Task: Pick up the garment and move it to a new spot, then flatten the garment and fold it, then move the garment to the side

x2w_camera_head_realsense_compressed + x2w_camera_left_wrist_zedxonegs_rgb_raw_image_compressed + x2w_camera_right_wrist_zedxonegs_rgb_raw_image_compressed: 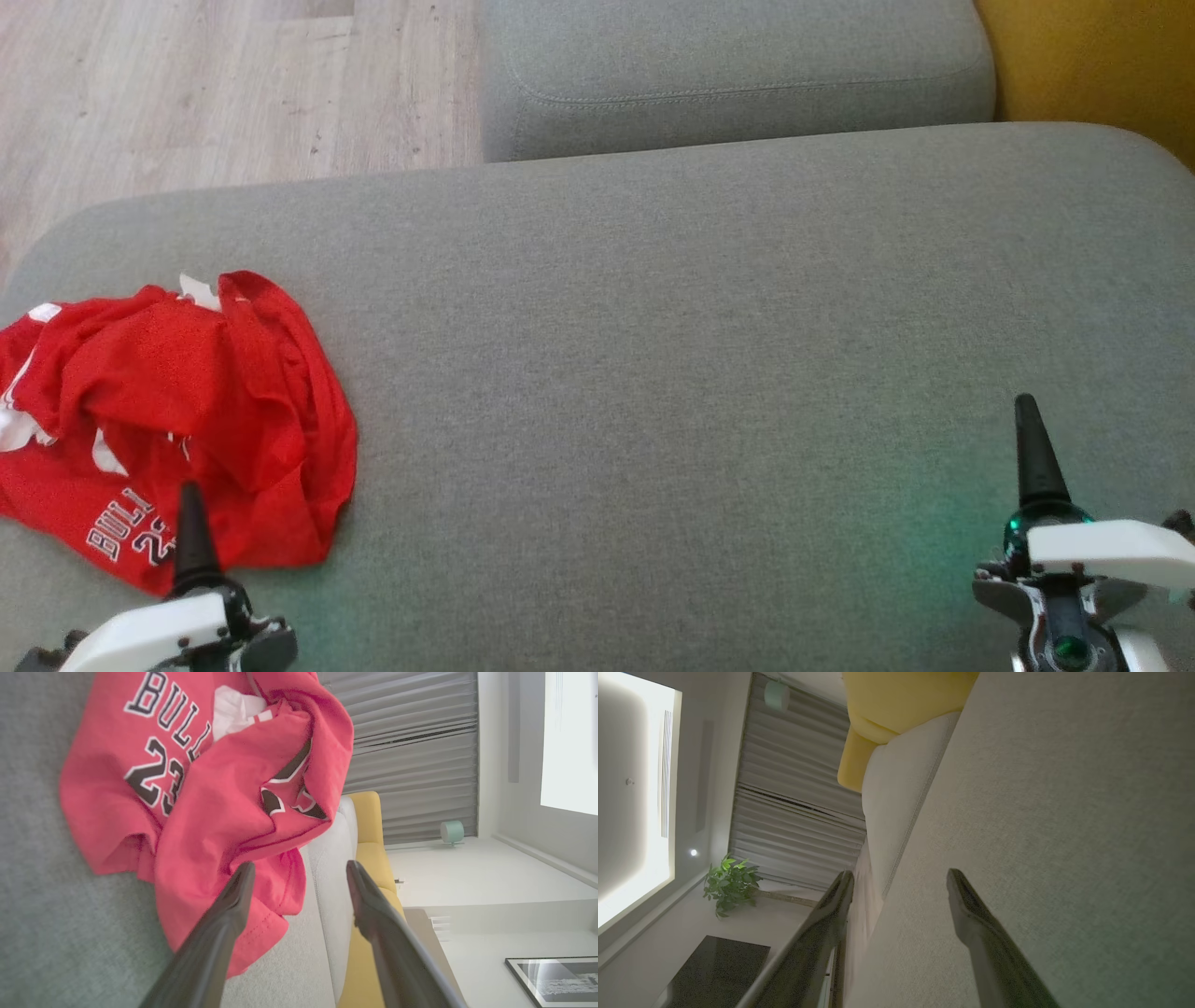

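The garment (177, 411) is a red jersey with dark lettering and white trim, lying crumpled at the left end of the grey cushion (700, 327). My left gripper (191, 499) stands at the garment's near edge, over the lettering. In the left wrist view the garment (210, 788) spreads ahead and to the left of the left gripper (300, 865), which is open with nothing between its fingers. My right gripper (1029, 411) is far off at the lower right, above bare cushion. The right gripper (901, 873) is open and holds nothing.
A second grey cushion (728, 75) lies beyond the far edge. Wooden floor (187, 84) shows at the upper left and a yellow seat (1092, 56) at the upper right. The cushion right of the garment is bare fabric.
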